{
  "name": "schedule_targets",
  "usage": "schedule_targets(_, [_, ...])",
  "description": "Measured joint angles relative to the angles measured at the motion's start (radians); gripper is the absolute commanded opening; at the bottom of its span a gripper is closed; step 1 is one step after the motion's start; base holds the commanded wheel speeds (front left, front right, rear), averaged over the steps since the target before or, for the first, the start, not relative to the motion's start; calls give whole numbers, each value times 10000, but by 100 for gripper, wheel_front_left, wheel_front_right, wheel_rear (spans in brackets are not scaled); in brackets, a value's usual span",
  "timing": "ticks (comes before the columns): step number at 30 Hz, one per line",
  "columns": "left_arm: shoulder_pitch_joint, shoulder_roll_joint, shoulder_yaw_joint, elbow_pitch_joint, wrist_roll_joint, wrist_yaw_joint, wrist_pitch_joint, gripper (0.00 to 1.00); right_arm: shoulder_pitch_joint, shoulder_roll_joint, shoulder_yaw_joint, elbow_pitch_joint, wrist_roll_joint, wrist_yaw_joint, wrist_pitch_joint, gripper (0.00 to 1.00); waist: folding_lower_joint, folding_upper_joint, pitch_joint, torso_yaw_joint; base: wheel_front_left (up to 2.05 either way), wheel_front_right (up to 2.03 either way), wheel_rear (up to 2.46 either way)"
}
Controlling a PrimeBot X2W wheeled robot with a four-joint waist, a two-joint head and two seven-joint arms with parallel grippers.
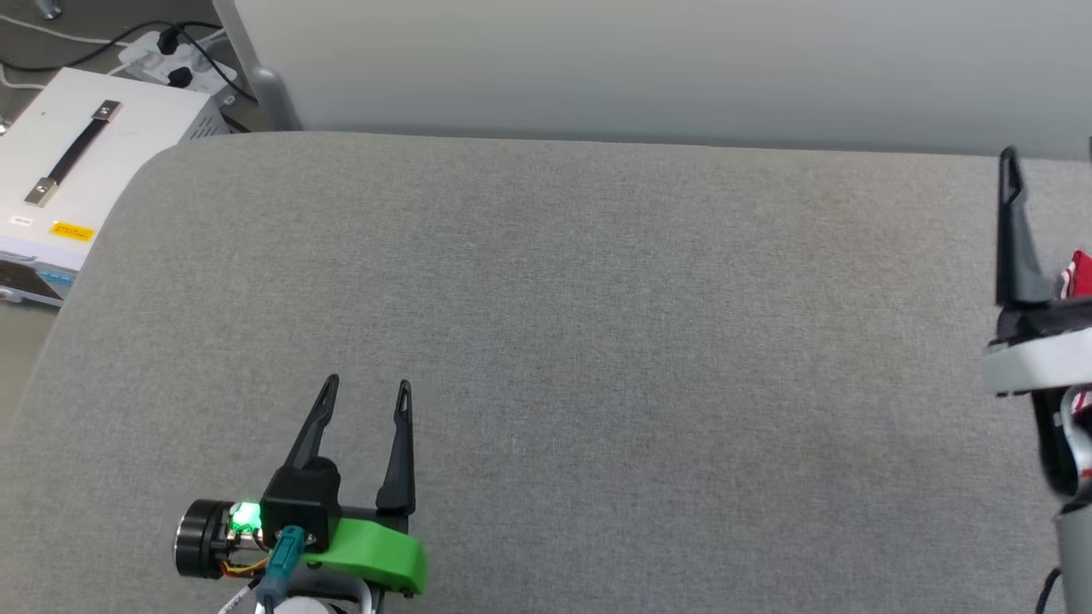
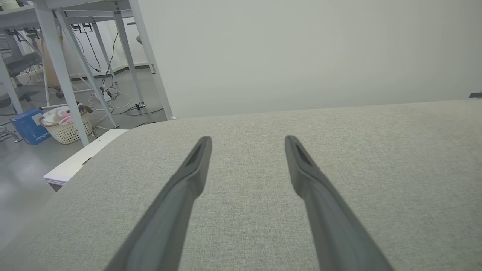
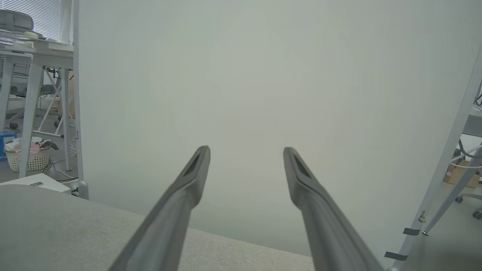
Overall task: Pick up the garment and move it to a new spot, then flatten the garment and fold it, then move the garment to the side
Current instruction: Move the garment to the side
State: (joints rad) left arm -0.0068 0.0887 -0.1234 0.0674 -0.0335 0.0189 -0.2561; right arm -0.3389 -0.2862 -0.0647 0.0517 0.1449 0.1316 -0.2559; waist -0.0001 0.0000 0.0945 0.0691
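Grey woven fabric covers the work surface, which runs in the head view from 6 o'clock up to a pale panel at 12 o'clock. Nearest, at 7 o'clock, the left gripper sits low over the fabric, fingers spread wide and nothing between them. At 3 o'clock, cut by the frame edge, the right gripper is likewise spread wide and empty. Its own camera looks past the far edge of the surface to the panel. The garment shows as a scrap of red and white at 3 o'clock, just beside the right gripper's finger. Contact cannot be judged, and most of the shirt lies outside the frame. Probable hazards: with so little of the shirt visible, a closing grip may catch only a sleeve or one layer, so the rest drags or slips free. The left gripper, well apart, cannot assist. The right gripper's finger and wrist stand between the head camera and the garment. Farther off, at 10 o'clock beyond the surface's rounded corner, a white case with a black handle and a power strip lie within reach of a wide left-arm swing. Farthest, in the left wrist view, stand table legs, a basket and a blue box.
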Motion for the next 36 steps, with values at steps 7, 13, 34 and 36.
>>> schedule_targets(7, [116,8,25,117,0,0,2,100,1401,1078,508,-217,-468,0,0,100,0,0,-380,245,0,0,0])
schedule_targets(13, [318,8,10,167,2,0,0,100,2628,1854,456,-267,-570,0,0,100,0,0,-711,305,0,0,0])
schedule_targets(34, [918,2,-2,-98,-102,-192,0,100,5134,2343,-109,-669,-224,0,0,100,0,0,-1328,99,0,0,0])
schedule_targets(36, [922,2,0,-100,-104,-207,0,100,5164,2343,-96,-671,-130,0,0,100,0,0,-1317,89,0,0,0])
